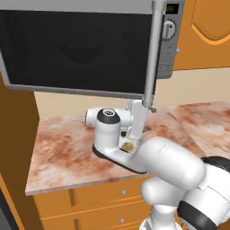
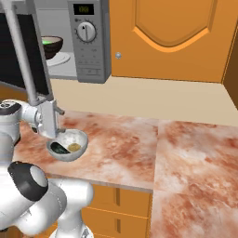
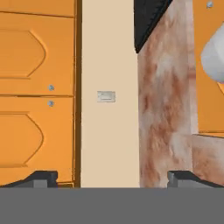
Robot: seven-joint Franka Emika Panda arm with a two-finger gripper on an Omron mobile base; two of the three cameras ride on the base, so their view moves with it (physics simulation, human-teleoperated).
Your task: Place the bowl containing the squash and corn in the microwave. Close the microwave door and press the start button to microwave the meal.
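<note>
Well apart: bowl [image 2: 52, 45], open jaws.

Even, bright rendered light (soft shadows only), sharp throughout, no glare.

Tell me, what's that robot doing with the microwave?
The dark brown bowl already sits inside the microwave on the white plate, with something green in it. The microwave door hangs partly open, and the robot's gripper is right at the bottom end of the door's long handle, its fingers spread open and holding nothing. It looks like it is about to push the door shut. A pale grey bowl is on the counter below.
</note>
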